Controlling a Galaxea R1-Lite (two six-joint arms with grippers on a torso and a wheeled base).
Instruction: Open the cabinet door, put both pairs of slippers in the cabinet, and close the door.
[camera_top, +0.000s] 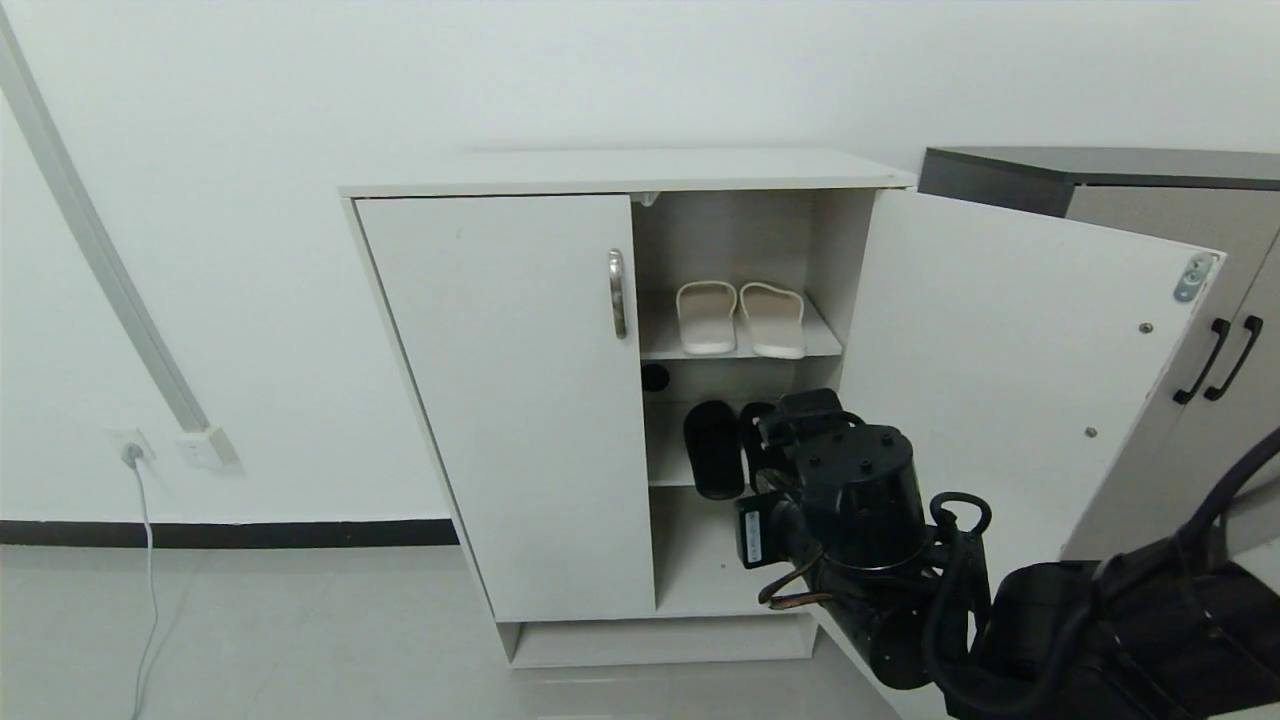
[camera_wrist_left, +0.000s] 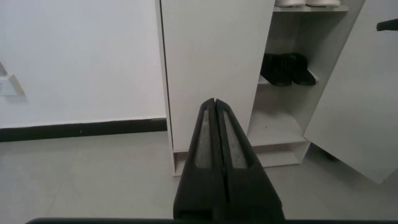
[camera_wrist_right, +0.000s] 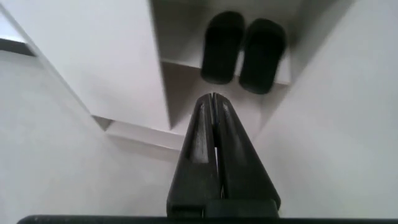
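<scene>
the cabinet (camera_top: 500, 420) stands on the pale tiled floor (camera_top: 250, 640), against the wall. on its upper shelf (camera_top: 656, 338) a pair of white slippers (camera_top: 707, 318) lies side by side, reaching the front edge. on the middle shelf (camera_top: 664, 452) lies a pair of black slippers (camera_top: 714, 450), likewise at the front edge. a dark round spot (camera_top: 655, 378) at that shelf's back left corner may be a hole.

Grey cupboard (camera_top: 1160, 215) with black handles (camera_top: 1216, 360), wall socket (camera_top: 130, 450) with cable (camera_top: 150, 560), slanted wall conduit (camera_top: 90, 240), black skirting (camera_top: 230, 532)
</scene>
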